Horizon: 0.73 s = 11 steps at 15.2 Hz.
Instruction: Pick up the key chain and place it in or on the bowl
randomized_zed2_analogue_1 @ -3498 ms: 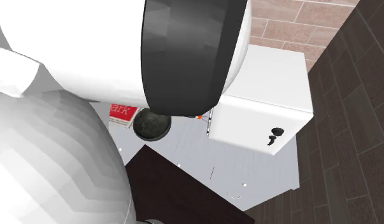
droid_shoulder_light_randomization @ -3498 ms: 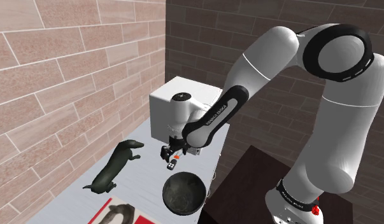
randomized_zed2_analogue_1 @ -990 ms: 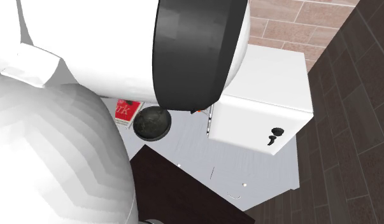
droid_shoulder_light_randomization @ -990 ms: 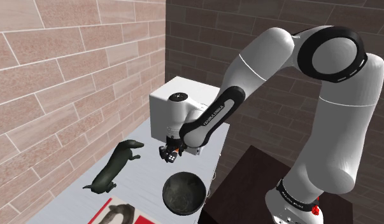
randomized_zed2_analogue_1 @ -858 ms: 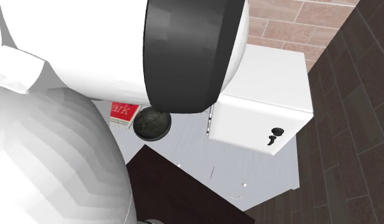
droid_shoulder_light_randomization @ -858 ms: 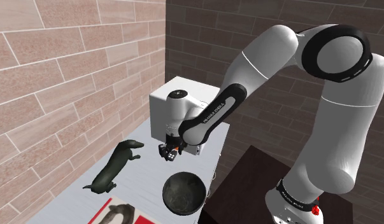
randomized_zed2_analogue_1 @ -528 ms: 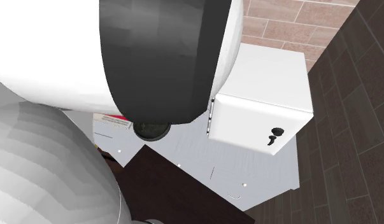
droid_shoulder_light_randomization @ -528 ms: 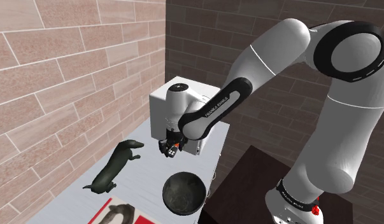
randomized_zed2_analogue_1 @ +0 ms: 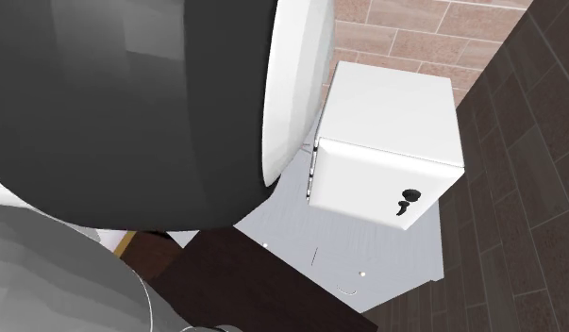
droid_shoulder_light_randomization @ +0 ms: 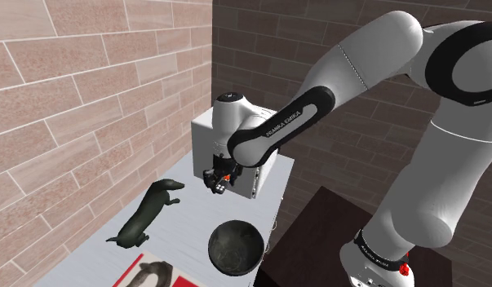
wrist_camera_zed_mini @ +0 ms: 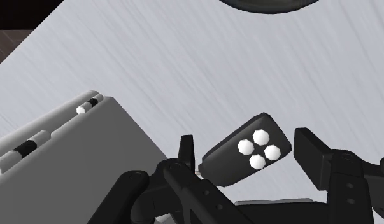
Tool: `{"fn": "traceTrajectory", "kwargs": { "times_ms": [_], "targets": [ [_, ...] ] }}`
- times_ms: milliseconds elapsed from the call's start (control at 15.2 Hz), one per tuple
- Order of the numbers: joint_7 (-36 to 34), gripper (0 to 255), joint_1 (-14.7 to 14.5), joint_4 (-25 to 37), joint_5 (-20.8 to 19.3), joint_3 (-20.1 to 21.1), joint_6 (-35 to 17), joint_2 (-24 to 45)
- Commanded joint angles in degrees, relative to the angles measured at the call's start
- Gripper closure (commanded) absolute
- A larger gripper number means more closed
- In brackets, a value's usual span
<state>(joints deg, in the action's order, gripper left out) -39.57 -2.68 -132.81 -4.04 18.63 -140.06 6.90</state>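
Observation:
My black gripper (droid_shoulder_light_randomization: 217, 180) hangs above the grey table, close in front of the white cabinet, shut on the key chain (droid_shoulder_light_randomization: 223, 184). In the wrist view the key chain (wrist_camera_zed_mini: 249, 154) is a black fob with several white buttons, clasped between the fingers (wrist_camera_zed_mini: 186, 153) of the gripper (wrist_camera_zed_mini: 248, 162) and lifted off the table. The dark round bowl (droid_shoulder_light_randomization: 236, 246) stands on the table below the gripper, nearer the shoulder view's lower edge. Its rim (wrist_camera_zed_mini: 267, 6) shows ahead of the gripper in the wrist view.
A white cabinet (droid_shoulder_light_randomization: 233, 139) with a black handle (randomized_zed2_analogue_1: 407, 200) stands at the table's back, right beside the hand. A dark dog figurine (droid_shoulder_light_randomization: 146, 214) lies towards the shoulder view's left, and a red book (droid_shoulder_light_randomization: 154, 275) lies near its lower edge. A brick wall lines the left side.
The gripper has risen with the key chain and drifted slightly away from the bowl. The arm's elbow has swung up, now covering the bowl and book in the second exterior view.

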Motion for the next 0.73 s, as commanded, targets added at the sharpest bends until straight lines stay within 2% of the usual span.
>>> {"fn": "traceTrajectory", "kwargs": {
  "times_ms": [0,132,660],
  "targets": [
    [0.6,255,0.1,0.3,0.7,0.1,1.5,-1.2],
    [-0.1,255,-0.4,-0.9,1.5,0.8,2.0,-3.0],
    [-7.8,255,-6.0,-9.6,6.2,6.4,1.3,-11.6]
  ]
}}
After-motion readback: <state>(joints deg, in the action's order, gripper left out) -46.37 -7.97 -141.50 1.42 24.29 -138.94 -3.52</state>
